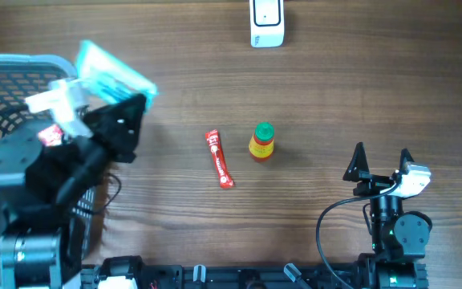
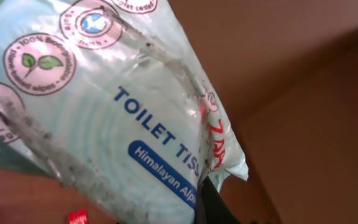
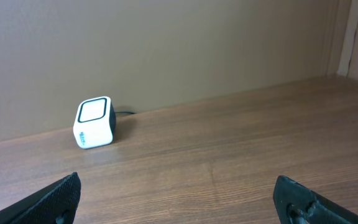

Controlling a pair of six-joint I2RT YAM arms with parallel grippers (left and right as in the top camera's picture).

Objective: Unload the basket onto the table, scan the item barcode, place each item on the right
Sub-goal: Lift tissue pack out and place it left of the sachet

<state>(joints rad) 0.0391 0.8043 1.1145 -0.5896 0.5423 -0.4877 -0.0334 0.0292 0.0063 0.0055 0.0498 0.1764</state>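
Left gripper [image 1: 125,104]: pinched tight on the light blue plastic pack of toilet tissue [image 1: 111,71], holding it by its near end.
Where the pack is: at the far left, up off the brown wooden table [image 1: 335,88], over the rim of the grey plastic basket [image 1: 6,68]. It sticks out past the gripper, away from the robot, and it is tilted.
Pack up close: in the left wrist view the pack [image 2: 123,124] fills most of the picture. Blue words "TOILET TISS" and round green leaf badges face the camera. Black fingertips show at its lower edge.
Scanner: a small white box scanner [image 1: 266,22] with a dark-rimmed top stands at the far edge of the table. It is well apart from the pack, off to its right.
Right gripper [image 1: 382,156]: wide open and holding nothing, low on the right side near the robot. In its own view the right gripper [image 3: 176,199] faces the scanner [image 3: 94,122], which is well apart from it.
Middle of the table: a thin red sachet [image 1: 219,158] and a small yellow and red bottle with a green cap [image 1: 262,142] sit just beside each other, between the two arms.
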